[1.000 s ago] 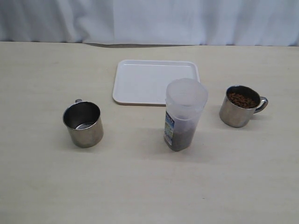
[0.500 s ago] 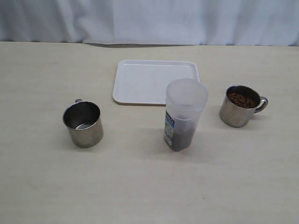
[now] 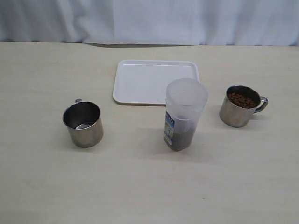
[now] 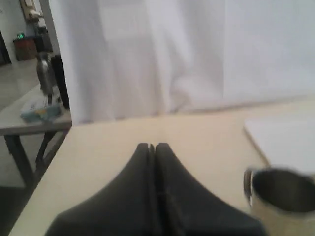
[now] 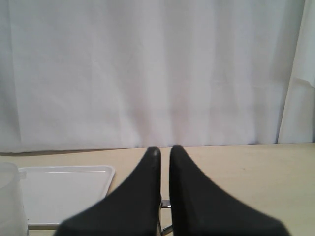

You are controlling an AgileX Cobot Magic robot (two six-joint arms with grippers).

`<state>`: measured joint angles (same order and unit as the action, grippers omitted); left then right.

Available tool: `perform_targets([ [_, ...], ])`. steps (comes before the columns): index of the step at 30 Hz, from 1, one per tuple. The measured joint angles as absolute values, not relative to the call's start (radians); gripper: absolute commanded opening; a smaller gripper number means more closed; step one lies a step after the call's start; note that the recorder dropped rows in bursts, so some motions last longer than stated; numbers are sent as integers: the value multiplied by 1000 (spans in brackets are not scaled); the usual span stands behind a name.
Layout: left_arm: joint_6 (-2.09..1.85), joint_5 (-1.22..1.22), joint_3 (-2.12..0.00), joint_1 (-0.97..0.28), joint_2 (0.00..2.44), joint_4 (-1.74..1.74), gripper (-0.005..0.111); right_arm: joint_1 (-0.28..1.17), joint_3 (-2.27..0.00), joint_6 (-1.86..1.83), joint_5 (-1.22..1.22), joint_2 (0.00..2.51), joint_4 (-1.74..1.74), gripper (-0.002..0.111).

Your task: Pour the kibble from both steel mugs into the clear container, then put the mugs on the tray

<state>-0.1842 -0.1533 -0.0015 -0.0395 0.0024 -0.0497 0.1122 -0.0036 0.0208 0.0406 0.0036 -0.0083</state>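
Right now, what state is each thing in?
Left mug, upright, no kibble seen inside.
Right mug, upright, holding kibble.
Container, upright, some kibble at its bottom.
Tray, flat, nothing on it.
Left tool, shut, holding nothing.
Right tool, shut, holding nothing.

Beige table [image 3: 140,186], white curtain [image 3: 149,18] behind; bg side table [image 4: 27,122].
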Motion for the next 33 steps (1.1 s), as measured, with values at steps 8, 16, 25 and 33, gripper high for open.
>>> perform_targets([
  [8,196,514,-2,-40,2,-46,0,112,-4,21,41,4,-8,5],
  [16,151,265,-2,-40,2,-38,0,112,-4,21,41,4,-8,5],
  [25,-20,-232,-2,-40,2,-26,0,112,-4,21,41,4,-8,5],
  [33,20,-279,-2,-40,2,7,0,112,-4,21,41,4,-8,5],
])
